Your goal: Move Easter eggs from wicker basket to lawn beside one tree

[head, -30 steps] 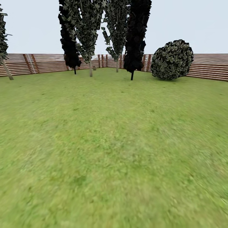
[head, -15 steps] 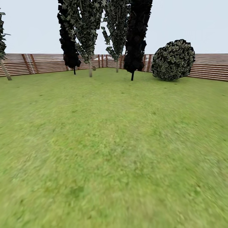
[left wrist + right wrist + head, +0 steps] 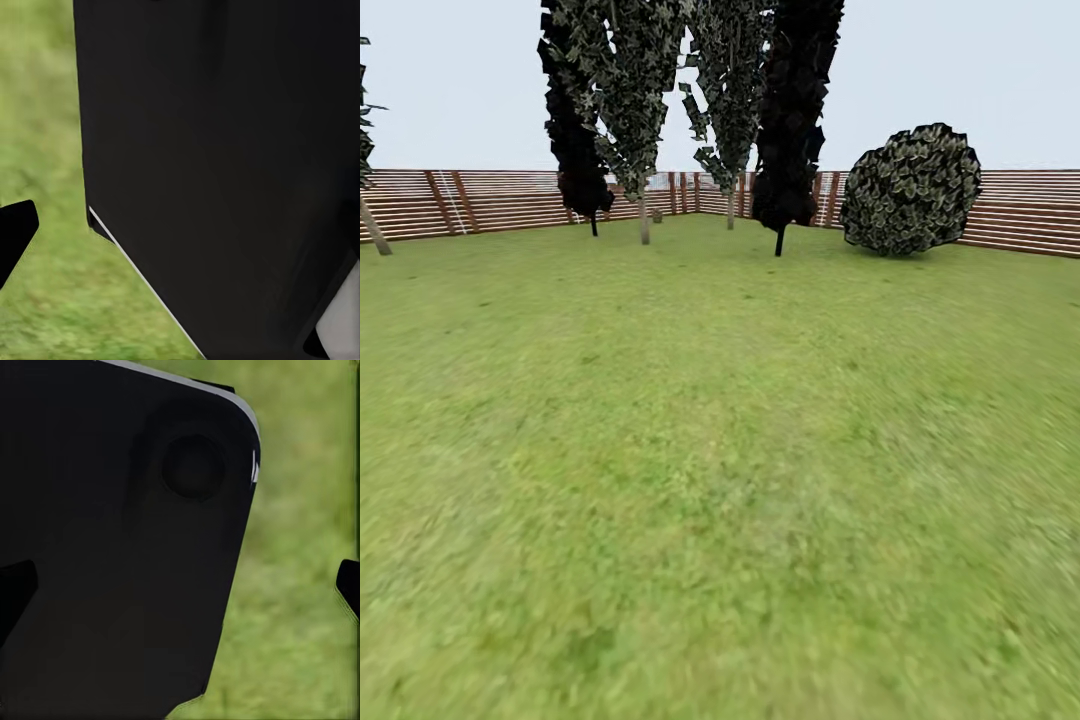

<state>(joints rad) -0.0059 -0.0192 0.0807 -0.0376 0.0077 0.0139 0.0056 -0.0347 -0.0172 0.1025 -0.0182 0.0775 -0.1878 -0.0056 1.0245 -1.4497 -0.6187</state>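
Head view: the lawn runs out to a slat fence at the far edge. Four tall trees stand far centre-left: two pale-trunked trees, two dark cypresses. One round bush far right, one more trunk at far left edge. Wrist views: my own dark body panels w/ grass behind; can't tell how wide either of my grippers is.
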